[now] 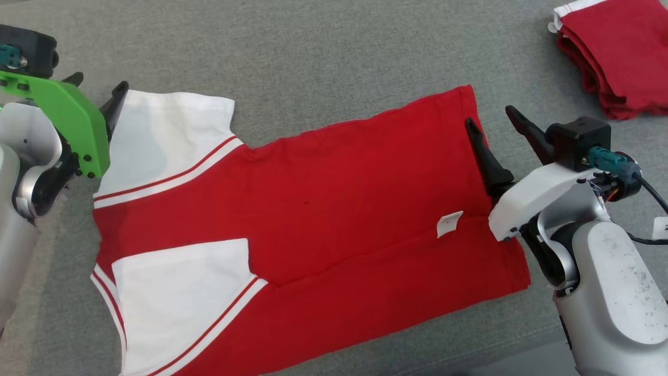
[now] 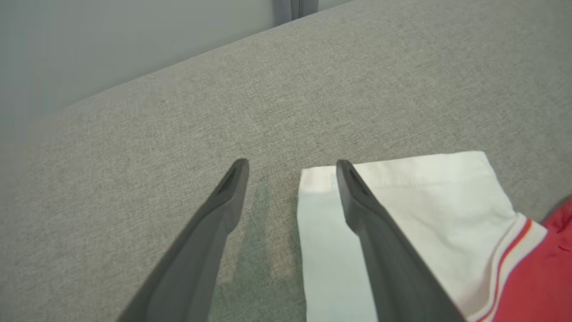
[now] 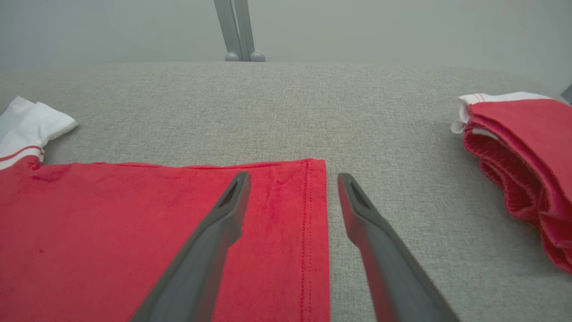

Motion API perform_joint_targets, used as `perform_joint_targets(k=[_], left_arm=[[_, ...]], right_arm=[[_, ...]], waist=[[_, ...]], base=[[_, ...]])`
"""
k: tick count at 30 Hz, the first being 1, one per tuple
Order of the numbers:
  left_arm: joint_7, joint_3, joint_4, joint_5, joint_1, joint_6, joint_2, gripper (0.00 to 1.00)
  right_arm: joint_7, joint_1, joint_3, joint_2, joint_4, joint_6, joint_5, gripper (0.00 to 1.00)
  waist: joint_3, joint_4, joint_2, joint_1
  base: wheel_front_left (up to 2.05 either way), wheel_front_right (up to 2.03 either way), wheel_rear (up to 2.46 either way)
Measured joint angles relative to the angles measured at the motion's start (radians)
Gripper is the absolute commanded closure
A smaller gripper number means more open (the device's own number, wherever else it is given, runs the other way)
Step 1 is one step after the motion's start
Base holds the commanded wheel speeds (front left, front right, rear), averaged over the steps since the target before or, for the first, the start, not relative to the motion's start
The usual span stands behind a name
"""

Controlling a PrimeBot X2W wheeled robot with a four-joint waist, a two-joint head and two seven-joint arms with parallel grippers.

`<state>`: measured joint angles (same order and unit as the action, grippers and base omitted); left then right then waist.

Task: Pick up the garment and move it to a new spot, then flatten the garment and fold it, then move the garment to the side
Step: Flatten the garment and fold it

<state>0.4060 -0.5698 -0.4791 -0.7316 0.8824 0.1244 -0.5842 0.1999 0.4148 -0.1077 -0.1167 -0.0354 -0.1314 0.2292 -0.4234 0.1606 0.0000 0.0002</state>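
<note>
Red-and-white T-shirt lies flat on the grey upholstery; left gripper, released, straddles the white sleeve edge; right gripper, released, straddles the hem.

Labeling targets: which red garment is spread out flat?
The red-and-white shirt in the middle, sleeves showing; the other red garment sits folded at the far right.
</note>
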Motion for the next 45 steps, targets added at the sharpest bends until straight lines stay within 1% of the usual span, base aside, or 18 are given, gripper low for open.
perform_joint_targets(k=[6, 12, 13, 14, 16, 17, 20, 23, 39, 45], left_arm=[[0.038, -0.013, -0.080, -0.029, 0.023, 0.003, -0.013, 0.00], [0.107, -0.020, -0.092, -0.075, 0.051, 0.003, -0.039, 0.00], [0.118, -0.020, -0.087, -0.081, 0.052, 0.003, -0.043, 0.05], [0.129, -0.020, -0.082, -0.091, 0.052, 0.003, -0.047, 0.39], [0.154, -0.021, -0.069, -0.113, 0.052, 0.003, -0.056, 0.77], [0.166, -0.022, -0.062, -0.126, 0.052, 0.003, -0.059, 1.00], [0.201, -0.035, -0.025, -0.149, 0.045, 0.003, -0.072, 1.00], [0.202, -0.043, 0.012, -0.158, 0.028, 0.003, -0.080, 1.00], [0.112, -0.048, 0.155, -0.169, 0.002, 0.004, -0.086, 1.00], [0.085, -0.045, 0.223, -0.185, -0.003, 0.005, -0.092, 1.00]], right_arm=[[-0.025, 0.043, -0.024, 0.002, -0.025, 0.000, 0.010, 0.00], [-0.041, 0.053, -0.026, 0.003, -0.043, 0.000, 0.016, 0.00], [-0.042, 0.053, -0.025, 0.003, -0.045, 0.000, 0.016, 0.00], [-0.044, 0.053, -0.023, 0.003, -0.047, 0.000, 0.016, 0.00], [-0.046, 0.055, -0.022, 0.005, -0.051, 0.000, 0.018, 0.00], [-0.047, 0.056, -0.021, 0.006, -0.051, 0.000, 0.018, 0.00], [-0.048, 0.065, -0.020, 0.007, -0.050, 0.000, 0.018, 0.00], [-0.051, 0.074, -0.019, 0.006, -0.050, 0.000, 0.017, 0.00], [-0.050, 0.128, -0.005, 0.001, -0.091, 0.000, 0.006, 0.00], [-0.041, 0.162, 0.008, -0.021, -0.136, 0.000, -0.016, 0.00]], waist=[[-0.057, 0.053, 0.0000, 0.0000], [-0.098, 0.090, 0.0000, -0.0001], [-0.101, 0.093, 0.0000, -0.0002], [-0.104, 0.095, 0.0001, -0.0002], [-0.105, 0.095, 0.0000, -0.0002], [-0.105, 0.094, 0.0000, -0.0001], [-0.103, 0.086, 0.0000, -0.0002], [-0.101, 0.077, 0.0000, -0.0001], [-0.067, 0.019, 0.0000, -0.0001], [-0.055, -0.003, 0.0000, -0.0001]], base=[[0.00, 0.00, 0.00], [0.00, 0.00, 0.00], [0.00, 0.00, 0.00], [0.00, 0.00, 0.00], [0.00, 0.00, 0.00], [0.00, 0.00, 0.00], [0.00, 0.00, 0.00], [0.00, 0.00, 0.00], [0.00, 0.00, 0.00], [0.00, 0.00, 0.00]])
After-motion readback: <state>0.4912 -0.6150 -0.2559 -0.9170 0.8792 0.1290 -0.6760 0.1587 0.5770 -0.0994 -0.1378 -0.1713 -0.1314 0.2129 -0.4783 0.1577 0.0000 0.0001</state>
